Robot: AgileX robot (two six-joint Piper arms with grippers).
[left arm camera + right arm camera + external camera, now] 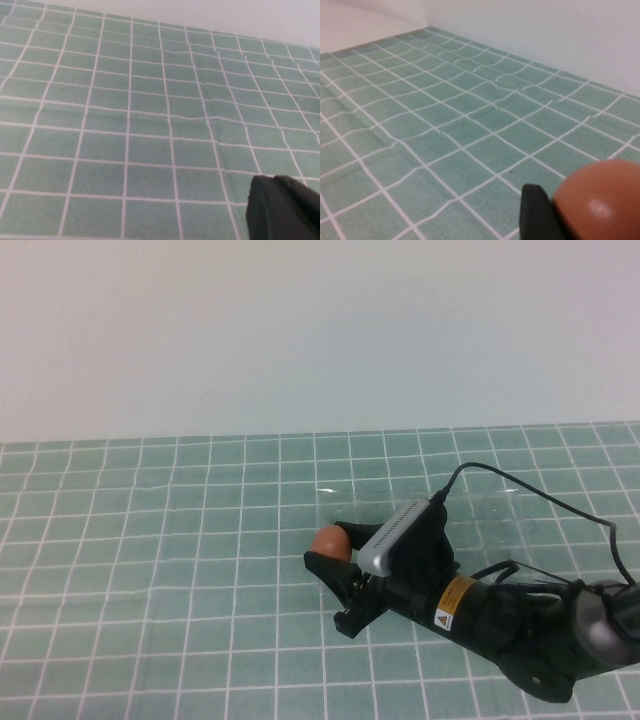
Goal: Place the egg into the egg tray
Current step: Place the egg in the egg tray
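Note:
The orange-brown egg [328,540] is held between the fingers of my right gripper [332,552], which is shut on it over the green grid mat. In the right wrist view the egg [602,200] fills the lower corner, with one black finger [536,212] pressed against its side. The clear egg tray [495,508] lies just behind and to the right of the gripper, partly covered by the right arm; only faint edges show. My left gripper [280,207] shows only in the left wrist view, over bare mat, with its black fingers together.
The green grid mat [150,540] covers the table up to a plain white wall at the back. The right arm's black cable [540,498] loops over the tray area.

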